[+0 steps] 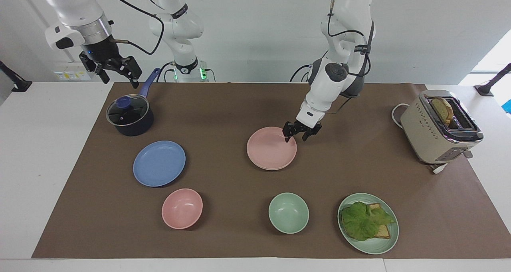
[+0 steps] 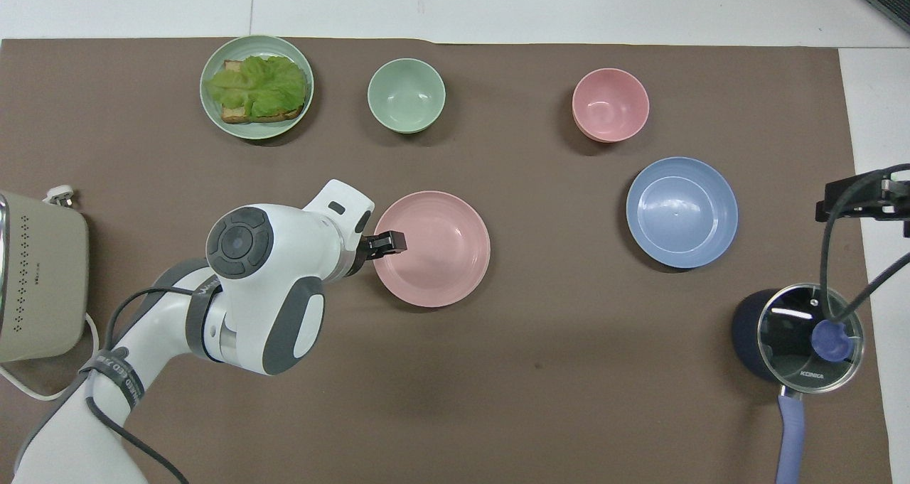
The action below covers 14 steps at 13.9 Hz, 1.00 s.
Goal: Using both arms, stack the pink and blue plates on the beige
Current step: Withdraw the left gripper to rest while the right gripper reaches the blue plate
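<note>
Here, the left gripper (image 1: pixel 298 133), a black two-finger pincer on a white jointed arm, hangs with its fingers spread apart and empty over the rim of a round, shallow, pale pink plate (image 1: pixel 270 148), at the edge nearer the robots. That pink plate lies flat near the middle of the brown paper mat (image 1: pixel 223 104). Only a thin lower edge shows beneath it in the facing view, so the round cream-beige plate, judged to sit underneath, cannot be made out on its own. If that reading holds, the first half of the stacking is done. The round, shallow, medium blue plate (image 1: pixel 159 163) lies alone on the mat, well apart from the pink one, toward the right arm's end of the table, and remains to be stacked. The right gripper (image 1: pixel 113 68) waits with its fingers apart, holding nothing, in the air over the mat's corner beside a dark saucepan with a glass lid (image 1: pixel 130 114).
</note>
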Tool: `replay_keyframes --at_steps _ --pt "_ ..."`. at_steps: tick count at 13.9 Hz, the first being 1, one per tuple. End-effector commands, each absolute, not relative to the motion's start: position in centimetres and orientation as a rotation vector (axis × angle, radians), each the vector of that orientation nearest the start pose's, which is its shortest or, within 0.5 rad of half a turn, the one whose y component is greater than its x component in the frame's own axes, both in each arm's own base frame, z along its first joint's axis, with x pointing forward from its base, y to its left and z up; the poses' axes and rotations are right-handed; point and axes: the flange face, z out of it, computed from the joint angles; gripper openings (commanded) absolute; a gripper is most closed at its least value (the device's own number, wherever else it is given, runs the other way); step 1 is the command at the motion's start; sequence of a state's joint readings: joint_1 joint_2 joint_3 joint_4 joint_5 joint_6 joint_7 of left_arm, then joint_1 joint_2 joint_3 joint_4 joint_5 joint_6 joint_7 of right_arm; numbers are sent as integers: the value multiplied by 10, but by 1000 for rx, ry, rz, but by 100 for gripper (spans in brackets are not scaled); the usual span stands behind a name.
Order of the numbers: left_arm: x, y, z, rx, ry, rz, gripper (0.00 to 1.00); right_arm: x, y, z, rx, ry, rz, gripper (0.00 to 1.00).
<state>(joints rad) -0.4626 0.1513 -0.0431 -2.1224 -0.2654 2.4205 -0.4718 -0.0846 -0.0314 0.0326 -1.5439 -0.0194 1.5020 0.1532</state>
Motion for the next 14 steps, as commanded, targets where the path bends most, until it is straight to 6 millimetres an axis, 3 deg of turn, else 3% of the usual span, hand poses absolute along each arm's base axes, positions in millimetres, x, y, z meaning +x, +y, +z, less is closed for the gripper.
replay_keyframes --at_steps 1,6,10,14 --pt "533 -252 397 -3307 -222 -9 100 531 -33 649 -3139 303 -8 100" --pt "543 -185 469 -3259 -227 -72 100 530 -32 647 -3138 290 -3 100" --pt "541 -116 504 -3252 -66 -43 100 534 -32 648 -3135 290 -51 100" --pt "547 -86 542 -3190 114 8 100 537 -43 631 -3129 318 -51 100"
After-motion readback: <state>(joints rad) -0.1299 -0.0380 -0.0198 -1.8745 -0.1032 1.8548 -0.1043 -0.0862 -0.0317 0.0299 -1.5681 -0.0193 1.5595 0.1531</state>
